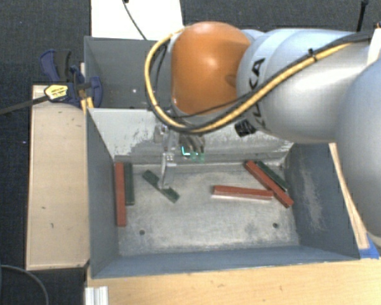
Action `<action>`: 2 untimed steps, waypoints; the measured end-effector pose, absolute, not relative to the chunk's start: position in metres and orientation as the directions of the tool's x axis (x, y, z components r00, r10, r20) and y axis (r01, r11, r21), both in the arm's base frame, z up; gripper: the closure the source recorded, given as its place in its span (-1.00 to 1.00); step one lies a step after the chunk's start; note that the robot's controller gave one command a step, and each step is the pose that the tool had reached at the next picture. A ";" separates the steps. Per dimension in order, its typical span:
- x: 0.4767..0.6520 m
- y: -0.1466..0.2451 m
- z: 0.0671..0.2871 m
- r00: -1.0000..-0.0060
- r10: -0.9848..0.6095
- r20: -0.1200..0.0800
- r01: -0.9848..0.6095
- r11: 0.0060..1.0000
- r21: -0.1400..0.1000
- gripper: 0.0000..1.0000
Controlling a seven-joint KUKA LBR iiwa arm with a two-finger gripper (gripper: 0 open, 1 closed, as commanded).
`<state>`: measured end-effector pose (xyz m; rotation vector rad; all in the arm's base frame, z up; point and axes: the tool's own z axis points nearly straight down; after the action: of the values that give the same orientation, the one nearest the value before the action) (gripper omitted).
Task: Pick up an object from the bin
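Camera view: my end effector [169, 178] sits low over the small dark green block [171, 196], left-centre on the bin [209, 234] floor. Open or closed, can't tell. Block not lifted yet; grasp and lift look to remain.

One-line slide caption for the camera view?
Gripper poised over a small dark green bar left of centre in the grey bin, red bars lying either side.

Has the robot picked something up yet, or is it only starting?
Nothing is lifted yet: the long red bar and the others lie on the floor of the bin. The gripper is low over the small dark green block, left of the middle. Lifting a thing out is left.
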<state>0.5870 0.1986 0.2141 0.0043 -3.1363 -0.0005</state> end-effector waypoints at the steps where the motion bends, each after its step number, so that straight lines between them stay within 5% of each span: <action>1: 0.561 0.168 0.072 -0.993 0.120 0.006 0.120 0.993 -0.002 -1.00; 2: 0.570 0.179 0.071 -0.990 0.144 -0.005 0.144 0.990 0.003 -1.00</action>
<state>0.5704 0.1790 0.0706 -0.2264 -3.1384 -0.0048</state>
